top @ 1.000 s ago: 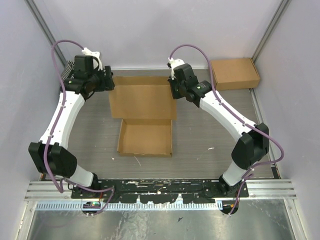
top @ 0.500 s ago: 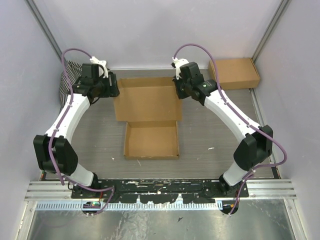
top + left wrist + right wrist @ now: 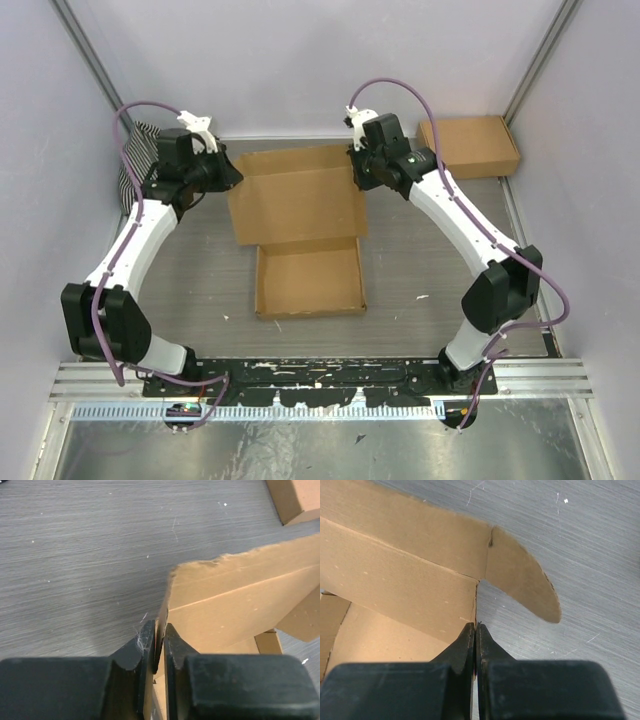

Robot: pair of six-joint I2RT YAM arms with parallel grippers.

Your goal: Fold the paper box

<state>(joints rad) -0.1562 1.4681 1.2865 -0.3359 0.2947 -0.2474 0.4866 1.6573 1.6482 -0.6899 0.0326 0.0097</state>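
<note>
shifted slightly right: paper box (image 3: 308,280), now mid-frame. left gripper (image 3: 229,176) and right gripper (image 3: 358,172) each clamped on a lid side edge. probably light, stiff, creasable; best held at edges.

A grey wood-grain tabletop (image 3: 400,275) fills the middle of the frame, enclosed by plain pale walls (image 3: 300,60). Metal posts (image 3: 88,50) rise in both upper corners. The light is even.

White tubular links and black joint housings (image 3: 100,318) on left arm (image 3: 135,240) and right arm (image 3: 460,222). Purple cable (image 3: 150,103) looped along each (white clip at the wrist). Matte black, blocky left gripper (image 3: 159,630) and right gripper (image 3: 475,629), tapering to thin wedge tips; fine white fibres snagged on the left.
</note>
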